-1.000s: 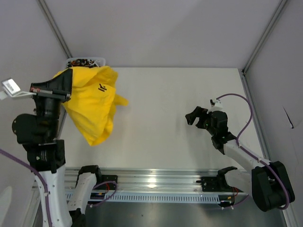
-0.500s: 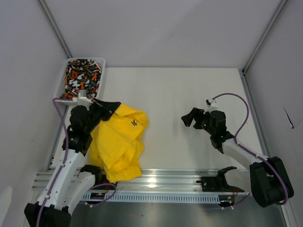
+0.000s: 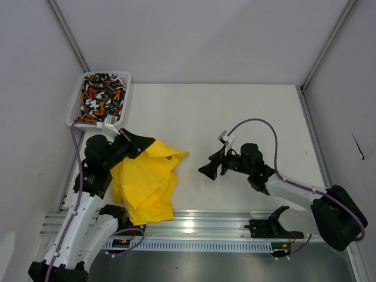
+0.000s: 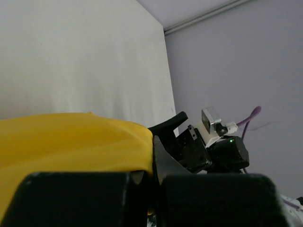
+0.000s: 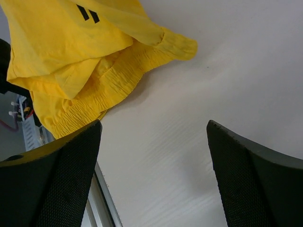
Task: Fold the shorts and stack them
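Table (image 3: 247, 111) first: white, and it fills most of the overhead view. Next biggest is the yellow shorts (image 3: 145, 183), bunched in a heap at the lower left of that view. One pointed corner pokes right toward the middle, and there's a small black double-bar mark on the top layer. The bottom edge looks like it's draped over the metal rail (image 3: 223, 225) along the lower part of the frame, though from above I can't be totally sure.

The white mesh basket (image 3: 126, 97) sits in the upper left corner, with the patterned shorts (image 3: 98, 97) stuffed inside it, apart from the yellow pair.

The left gripper (image 3: 133, 143) is at the top edge of the yellow heap, jaws pressed together on a fold of the fabric. Its wrist view shows yellow cloth right at the fingers (image 4: 75, 198).

The right gripper (image 3: 210, 170) is just right of that pointed corner without touching it. Its jaws are spread wide, with only bare table between them.
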